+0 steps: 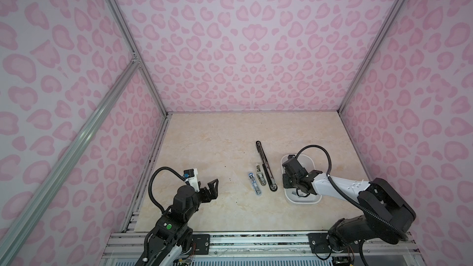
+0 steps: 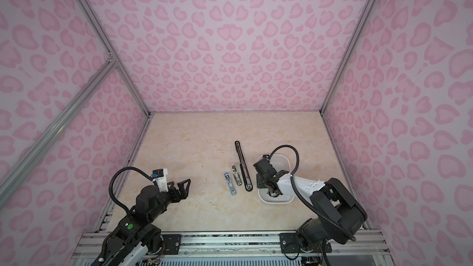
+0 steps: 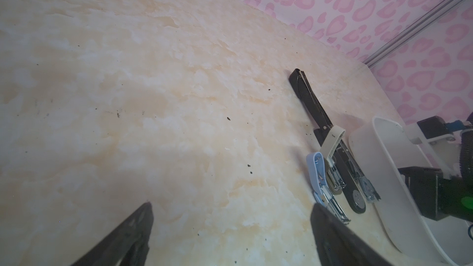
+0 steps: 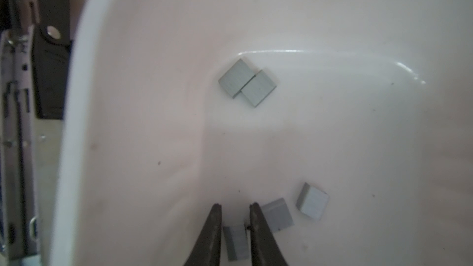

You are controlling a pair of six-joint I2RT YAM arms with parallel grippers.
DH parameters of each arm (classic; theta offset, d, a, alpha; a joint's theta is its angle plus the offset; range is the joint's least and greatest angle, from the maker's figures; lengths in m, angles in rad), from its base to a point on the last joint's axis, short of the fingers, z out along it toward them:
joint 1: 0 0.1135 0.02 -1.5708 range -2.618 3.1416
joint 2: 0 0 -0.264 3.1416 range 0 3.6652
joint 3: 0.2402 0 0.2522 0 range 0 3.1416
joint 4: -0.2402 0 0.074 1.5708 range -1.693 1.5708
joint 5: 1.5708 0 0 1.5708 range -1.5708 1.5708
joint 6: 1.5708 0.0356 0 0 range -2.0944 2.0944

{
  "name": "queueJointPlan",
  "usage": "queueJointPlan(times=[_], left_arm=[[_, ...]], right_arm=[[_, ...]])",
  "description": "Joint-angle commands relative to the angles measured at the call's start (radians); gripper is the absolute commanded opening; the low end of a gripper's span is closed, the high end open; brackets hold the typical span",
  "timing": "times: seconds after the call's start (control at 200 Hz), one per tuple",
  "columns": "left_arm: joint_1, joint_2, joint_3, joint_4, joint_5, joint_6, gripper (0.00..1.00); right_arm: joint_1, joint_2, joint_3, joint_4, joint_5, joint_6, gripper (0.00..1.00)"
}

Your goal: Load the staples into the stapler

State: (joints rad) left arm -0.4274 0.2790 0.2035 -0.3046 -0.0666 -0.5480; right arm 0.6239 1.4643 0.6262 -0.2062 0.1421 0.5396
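Pink heart-print walls are enclosing the marble table (image 1: 204, 149), where the right pincer (image 4: 235, 204) is reaching for one strip of the staples (image 4: 235, 241) inside the white tray (image 4: 76, 124), others lying nearby; the left pincer (image 3: 231, 205) is hanging wide open.

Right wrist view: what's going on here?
The right gripper is down in the white tray, with its jaws part open around one staple strip. Four more strips lie loose in the tray. A black stapler, a beige stapler and a blue stapler lie opened on the table beside the tray. The left gripper hangs open and holds nothing.
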Motion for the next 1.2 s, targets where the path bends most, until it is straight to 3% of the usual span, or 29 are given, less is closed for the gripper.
queueJointPlan(times=[0.0, 0.55, 0.91, 1.195], left_arm=[[-0.001, -0.001, 0.002, 0.023, 0.011, 0.006, 0.97], [-0.001, -0.002, 0.001, 0.025, 0.022, 0.009, 0.97], [-0.001, -0.008, 0.0, 0.022, 0.025, 0.011, 0.97], [-0.001, -0.01, -0.001, 0.023, 0.025, 0.011, 0.97]], right_arm=[[0.008, 0.007, -0.003, -0.044, 0.009, 0.015, 0.19], [0.034, -0.038, -0.023, -0.07, 0.025, 0.043, 0.22], [0.038, -0.035, -0.042, -0.047, 0.031, 0.052, 0.17], [0.037, -0.012, -0.046, -0.035, 0.037, 0.051, 0.18]])
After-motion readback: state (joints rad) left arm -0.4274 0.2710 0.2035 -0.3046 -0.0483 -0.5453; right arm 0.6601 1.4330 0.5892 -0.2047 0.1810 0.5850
